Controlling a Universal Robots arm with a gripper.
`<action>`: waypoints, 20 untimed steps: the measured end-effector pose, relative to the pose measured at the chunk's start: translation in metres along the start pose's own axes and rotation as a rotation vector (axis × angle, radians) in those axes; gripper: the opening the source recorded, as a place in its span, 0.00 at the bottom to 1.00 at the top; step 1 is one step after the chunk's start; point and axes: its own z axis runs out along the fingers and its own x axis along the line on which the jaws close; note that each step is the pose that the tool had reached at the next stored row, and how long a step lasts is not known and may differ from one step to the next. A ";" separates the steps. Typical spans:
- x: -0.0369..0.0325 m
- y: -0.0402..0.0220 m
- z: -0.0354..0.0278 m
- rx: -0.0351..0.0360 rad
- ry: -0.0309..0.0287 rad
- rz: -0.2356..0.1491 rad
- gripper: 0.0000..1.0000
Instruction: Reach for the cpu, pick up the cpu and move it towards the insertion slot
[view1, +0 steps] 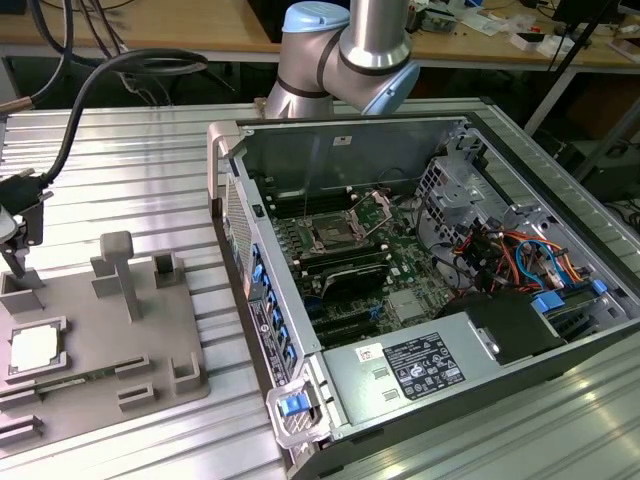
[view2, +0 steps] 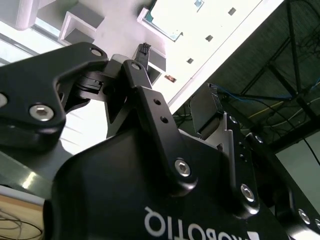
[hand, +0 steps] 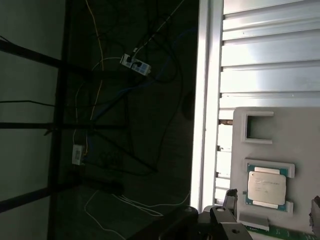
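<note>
The cpu (view1: 32, 348) (hand: 266, 186) is a pale silver square with a green edge. It lies flat in a recess of the grey fixture plate (view1: 100, 370) at the exterior view's left. My gripper (view1: 14, 262) (hand: 272, 200) hangs over the plate's back corner, a little beyond the cpu and apart from it. It is open and holds nothing; in the first wrist view its fingertips (hand: 230, 195) stand either side of the cpu. The insertion slot (view1: 330, 237), a shiny metal frame with a dark centre, sits on the green board inside the open computer case.
The open computer case (view1: 235, 140) fills the exterior view's right half, with a labelled power supply (view1: 425, 365) at its front and coloured cables (view1: 500, 250). Grey upright posts (view1: 120, 270) rise from the fixture plate. A thick black hose (view1: 100, 80) arcs above. The slatted table's edge (hand: 205, 100) runs beside the fixture.
</note>
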 end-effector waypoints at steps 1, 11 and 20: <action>0.0000 0.0000 0.0010 -0.0001 0.0000 0.000 0.60; -0.0001 -0.0023 0.0155 -0.0021 -0.0001 0.000 0.60; -0.0002 -0.0027 0.0191 -0.0064 -0.0004 0.000 0.60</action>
